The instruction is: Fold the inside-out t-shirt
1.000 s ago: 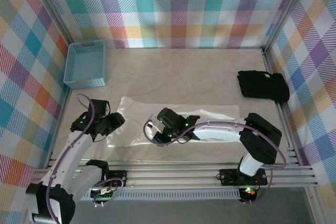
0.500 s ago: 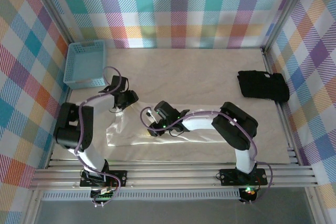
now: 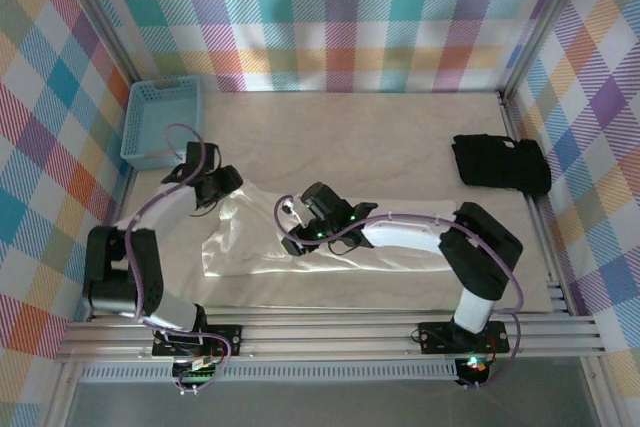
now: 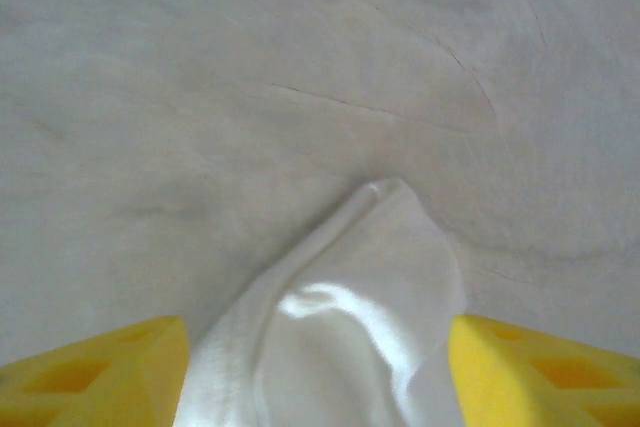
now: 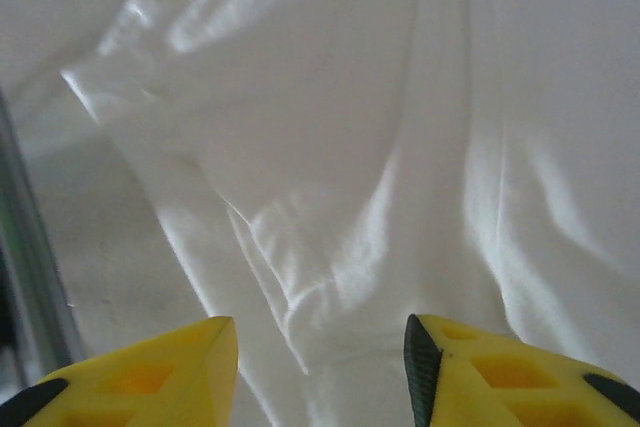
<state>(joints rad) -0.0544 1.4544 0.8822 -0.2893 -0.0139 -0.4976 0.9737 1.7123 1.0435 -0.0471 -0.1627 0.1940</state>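
The white inside-out t-shirt [image 3: 245,245] lies spread across the near middle of the table, its left end rumpled. My left gripper [image 3: 220,190] is at the shirt's far left corner. In the left wrist view its yellow fingers [image 4: 120,362] stand wide apart, and a raised fold of the shirt [image 4: 350,287] stands loose between them: the left gripper [image 4: 320,337] is open. My right gripper [image 3: 296,238] hovers low over the shirt's left half. In the right wrist view the right gripper [image 5: 320,332] is open above wrinkled cloth [image 5: 330,177], with nothing pinched.
A blue basket [image 3: 160,122] stands at the far left by the wall. A black folded garment [image 3: 500,162] lies at the right. Bare table [image 3: 350,137] stretches behind the shirt. A metal rail [image 3: 350,332] runs along the near edge.
The left gripper swung from the near left up to the shirt's far left corner and its jaws widened. The shirt's left end bunched up. The right gripper shifted a little and opened wider.
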